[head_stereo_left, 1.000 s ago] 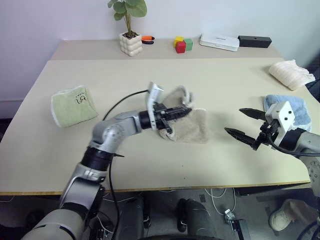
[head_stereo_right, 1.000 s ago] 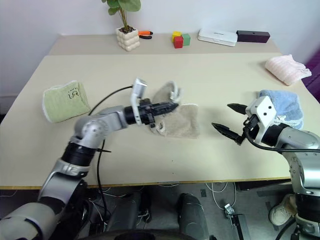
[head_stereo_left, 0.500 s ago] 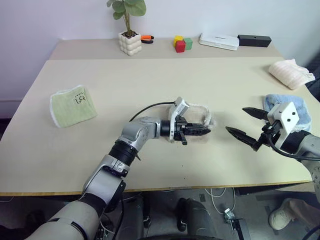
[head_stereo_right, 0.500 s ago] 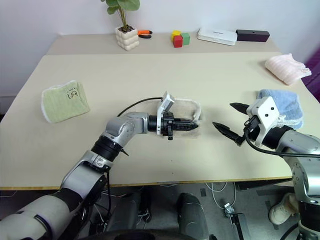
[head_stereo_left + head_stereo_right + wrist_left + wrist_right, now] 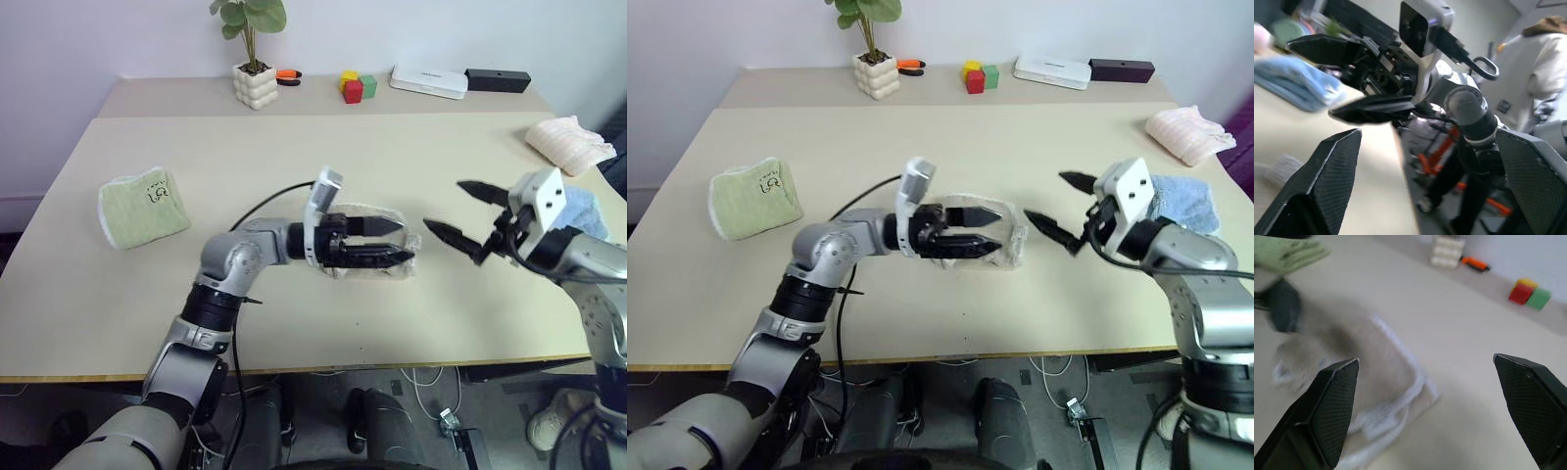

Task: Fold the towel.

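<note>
The towel (image 5: 405,245), beige with white corded edging, lies folded in a small bundle in the middle of the table (image 5: 294,157). My left gripper (image 5: 384,241) hovers just above it, pointing right, open and holding nothing; it hides most of the cloth. My right gripper (image 5: 443,207) is open and empty just right of the towel, pointing at it. In the right wrist view the towel (image 5: 1376,382) lies between and beyond my fingers (image 5: 1327,416), its white edging toward the camera. The left wrist view looks straight at the right gripper (image 5: 1359,78).
A green folded towel (image 5: 143,207) lies at the left. A light blue towel (image 5: 1178,199) and a pink cloth (image 5: 1183,134) lie at the right. A potted plant (image 5: 255,83), coloured blocks (image 5: 358,86), a white box (image 5: 429,81) and a black box (image 5: 498,79) line the far edge.
My left gripper carried a towel flap to the right, then opened, let it go and rose a little. My right gripper moved up and left, toward the towel.
</note>
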